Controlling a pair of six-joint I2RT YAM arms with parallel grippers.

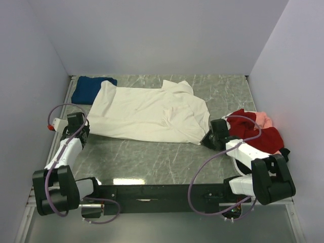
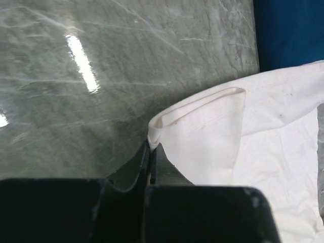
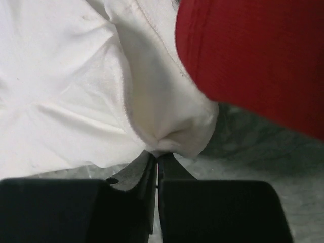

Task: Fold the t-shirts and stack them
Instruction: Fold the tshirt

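Although 1 cream-white t-shirt [image 1: 149, 114] lies spread across the middle of the worktop [image 1: 152, 164], it is not folded yet: the cloth is rumpled, 1 sleeve is turned over near the far side, and no clean fold line shows. Its near edge is held at 2 places. At the near-left corner, the left fingers [image 2: 144, 157] are pressed together with the hem pinched between their tips. The hem stands up just past them as a small open loop, and the rest of the shirt runs away to the right of that view. At the near-right corner, the right fingers [image 3: 148, 164] are likewise closed on a gathered tuck of the same shirt, and the cloth bunches into a point where it meets them.

Beyond the shirt's far-left corner, and partly under it, sits a dark blue t-shirt [image 1: 91, 89] in a compact block. I judge it to be folded already, possibly the start of the stack. To the right, a red t-shirt [image 1: 260, 136] and a pink t-shirt [image 1: 264, 120] lie heaped together unfolded, and the red one lies beyond and to the right of the right fingers in the wrist view.

So the task looks to be at an early stage: at most 1 shirt is done, 1 is gripped for its 1st fold, and the heap is untouched.
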